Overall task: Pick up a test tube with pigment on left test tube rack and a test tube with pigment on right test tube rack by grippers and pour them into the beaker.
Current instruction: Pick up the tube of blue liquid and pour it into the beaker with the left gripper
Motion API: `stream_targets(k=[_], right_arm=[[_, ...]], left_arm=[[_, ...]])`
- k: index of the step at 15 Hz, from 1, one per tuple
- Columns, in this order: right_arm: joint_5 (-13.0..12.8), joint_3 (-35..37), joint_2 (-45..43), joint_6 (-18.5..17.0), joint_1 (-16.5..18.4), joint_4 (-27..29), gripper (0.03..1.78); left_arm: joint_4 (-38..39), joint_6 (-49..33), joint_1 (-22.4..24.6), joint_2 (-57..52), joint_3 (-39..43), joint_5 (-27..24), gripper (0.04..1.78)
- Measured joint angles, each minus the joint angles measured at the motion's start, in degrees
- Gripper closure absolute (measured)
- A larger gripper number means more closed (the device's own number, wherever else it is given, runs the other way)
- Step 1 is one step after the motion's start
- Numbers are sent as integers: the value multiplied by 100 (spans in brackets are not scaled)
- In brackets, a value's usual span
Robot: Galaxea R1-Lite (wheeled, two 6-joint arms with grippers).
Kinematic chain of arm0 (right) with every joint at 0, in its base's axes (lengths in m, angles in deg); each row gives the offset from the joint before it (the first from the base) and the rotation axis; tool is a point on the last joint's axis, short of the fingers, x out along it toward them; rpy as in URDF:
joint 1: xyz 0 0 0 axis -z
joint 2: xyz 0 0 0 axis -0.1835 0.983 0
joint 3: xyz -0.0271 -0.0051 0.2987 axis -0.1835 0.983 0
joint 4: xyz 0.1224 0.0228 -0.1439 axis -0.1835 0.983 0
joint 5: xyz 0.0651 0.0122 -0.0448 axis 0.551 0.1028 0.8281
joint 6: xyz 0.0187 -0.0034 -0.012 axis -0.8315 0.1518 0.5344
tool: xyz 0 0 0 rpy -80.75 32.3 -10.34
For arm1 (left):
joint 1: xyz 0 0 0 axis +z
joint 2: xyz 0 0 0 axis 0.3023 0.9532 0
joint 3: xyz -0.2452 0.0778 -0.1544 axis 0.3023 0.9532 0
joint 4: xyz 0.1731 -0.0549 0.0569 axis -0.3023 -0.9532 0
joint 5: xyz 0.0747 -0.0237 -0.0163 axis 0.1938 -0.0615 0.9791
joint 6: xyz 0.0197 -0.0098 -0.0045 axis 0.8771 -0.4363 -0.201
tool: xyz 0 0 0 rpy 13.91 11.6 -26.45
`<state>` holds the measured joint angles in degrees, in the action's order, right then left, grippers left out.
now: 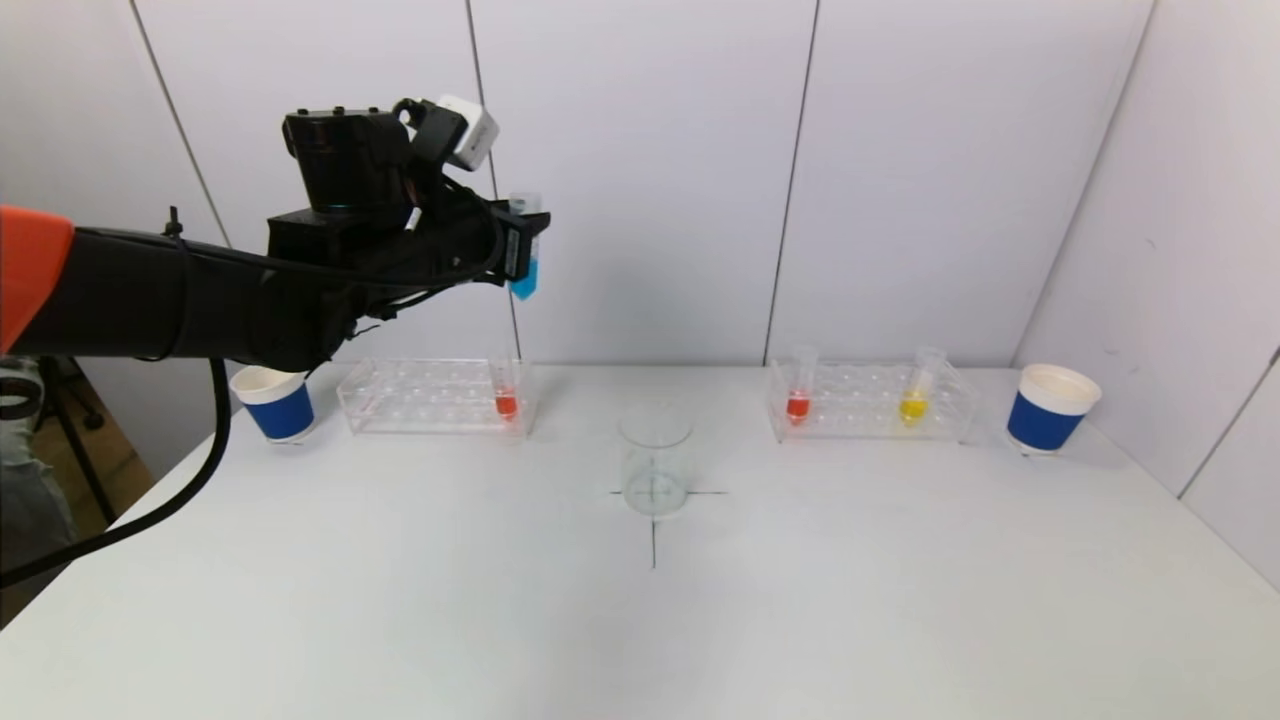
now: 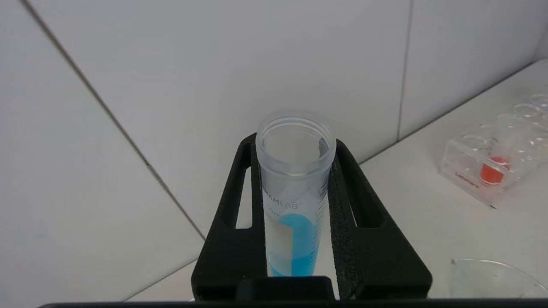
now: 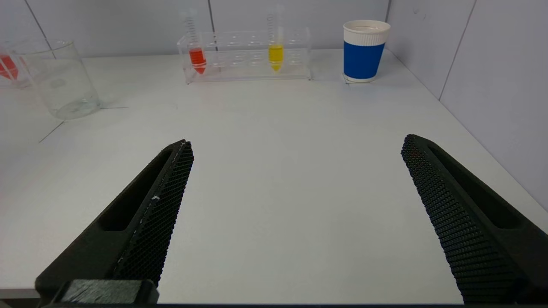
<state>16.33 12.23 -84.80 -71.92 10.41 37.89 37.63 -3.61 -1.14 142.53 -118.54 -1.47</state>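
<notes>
A lab bench standing against plain panelled walls

Clear test tube racks (image 1: 437, 397) (image 1: 868, 402) are holding graduated tubes of red (image 1: 506, 404) and yellow pigment (image 1: 913, 408), and a glass beaker (image 1: 655, 465) is sitting on a marked cross on the white table (image 1: 800, 600)

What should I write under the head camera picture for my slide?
Left end effector holds a blue tube high above the left rack, beaker waiting below.

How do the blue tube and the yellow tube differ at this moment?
The blue tube is clamped in the left gripper, high above the left rack; the yellow tube sits in the right rack, untouched. The right gripper is open over bare table, far from the yellow tube. Blue stands upright; yellow leans slightly. Both are uncapped, clear tubes with pigment at the bottom.
</notes>
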Motion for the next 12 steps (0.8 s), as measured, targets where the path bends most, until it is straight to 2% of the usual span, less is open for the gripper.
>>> stream_targets(k=[3, 7, 12], right_arm=[[0, 0, 0, 2, 0, 0, 4], [2, 0, 0, 2, 0, 0, 4], [2, 0, 0, 2, 0, 0, 4]], left_arm=[[-433, 100, -190, 72, -66, -689, 138], [-545, 315, -234, 137, -68, -1940, 138], [-542, 976, -210, 329, -72, -2737, 138]])
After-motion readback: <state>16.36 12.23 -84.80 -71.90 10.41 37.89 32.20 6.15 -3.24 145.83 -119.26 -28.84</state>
